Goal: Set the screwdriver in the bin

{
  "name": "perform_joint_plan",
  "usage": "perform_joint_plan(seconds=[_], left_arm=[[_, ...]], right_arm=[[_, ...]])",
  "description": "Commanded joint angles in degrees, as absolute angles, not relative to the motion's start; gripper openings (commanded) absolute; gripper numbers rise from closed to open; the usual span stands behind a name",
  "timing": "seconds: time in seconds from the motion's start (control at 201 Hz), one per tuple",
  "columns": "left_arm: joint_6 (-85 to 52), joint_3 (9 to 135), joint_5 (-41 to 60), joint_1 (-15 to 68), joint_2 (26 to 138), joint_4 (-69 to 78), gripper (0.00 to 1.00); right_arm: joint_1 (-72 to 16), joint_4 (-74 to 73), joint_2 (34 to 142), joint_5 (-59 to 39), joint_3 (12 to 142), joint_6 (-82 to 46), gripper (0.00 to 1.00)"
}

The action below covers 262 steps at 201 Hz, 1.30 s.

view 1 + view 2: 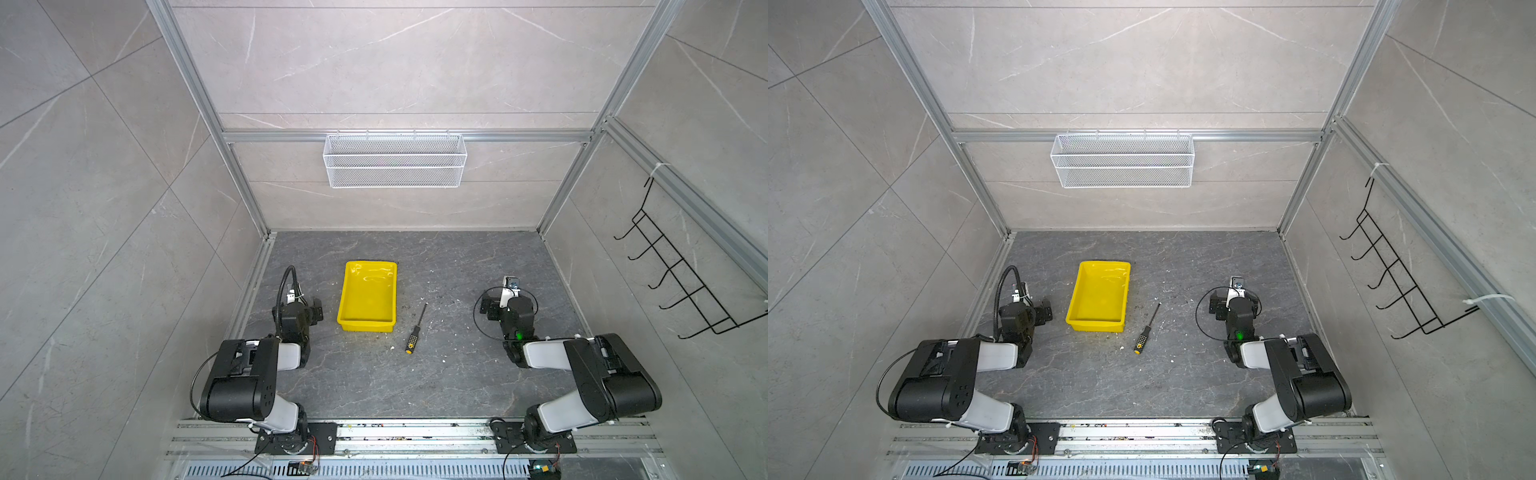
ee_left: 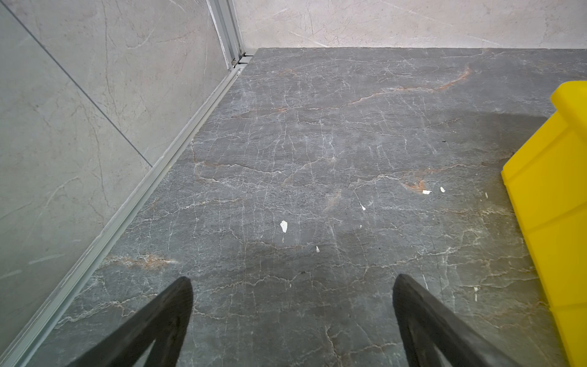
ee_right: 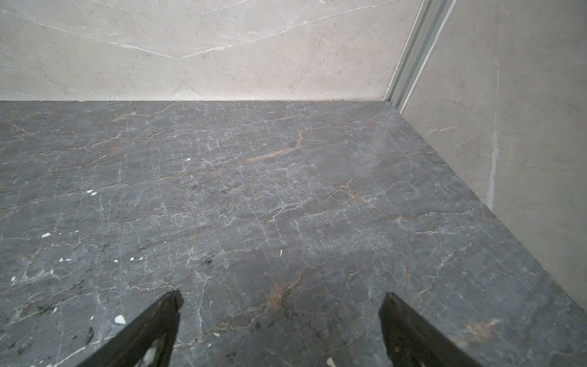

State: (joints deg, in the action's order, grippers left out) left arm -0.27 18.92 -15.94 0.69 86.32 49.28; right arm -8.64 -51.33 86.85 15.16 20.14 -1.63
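Note:
The screwdriver (image 1: pixel 417 330) (image 1: pixel 1147 330) lies flat on the dark stone floor, its yellow-capped handle toward the front and its shaft pointing back. It rests just right of the yellow bin (image 1: pixel 365 326) (image 1: pixel 1096 325), apart from it, and the bin holds nothing. My left gripper (image 2: pixel 292 282) is open over bare floor, with the bin's outer wall (image 2: pixel 552 206) at that view's edge. My right gripper (image 3: pixel 281 297) is open over bare floor too, well right of the screwdriver. Neither wrist view shows the screwdriver.
A white wire mesh basket (image 1: pixel 395 160) hangs on the back wall. A black wire hook rack (image 1: pixel 681 274) is fixed to the right wall. Both arm bases sit on the aluminium rail (image 1: pixel 415 432) at the front. Small white chips dot the floor.

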Motion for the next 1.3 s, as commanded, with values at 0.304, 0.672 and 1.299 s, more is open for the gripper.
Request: perform_joint_plan(seconds=[0.304,0.672,1.299], left_arm=[[-1.2,19.5,-15.4,0.4,86.2,51.3,1.00],[-1.2,19.6,-15.1,0.4,86.2,51.1,1.00],[-0.8,19.1,-15.5,0.5,86.0,51.8,1.00]], right_arm=[[-8.5,-52.9,87.4,14.9,19.7,-0.9,0.99],[-8.4,-52.6,87.4,14.6,19.9,-1.1,0.99],[-9.2,-54.1,86.7,12.2,18.6,1.2,0.99]])
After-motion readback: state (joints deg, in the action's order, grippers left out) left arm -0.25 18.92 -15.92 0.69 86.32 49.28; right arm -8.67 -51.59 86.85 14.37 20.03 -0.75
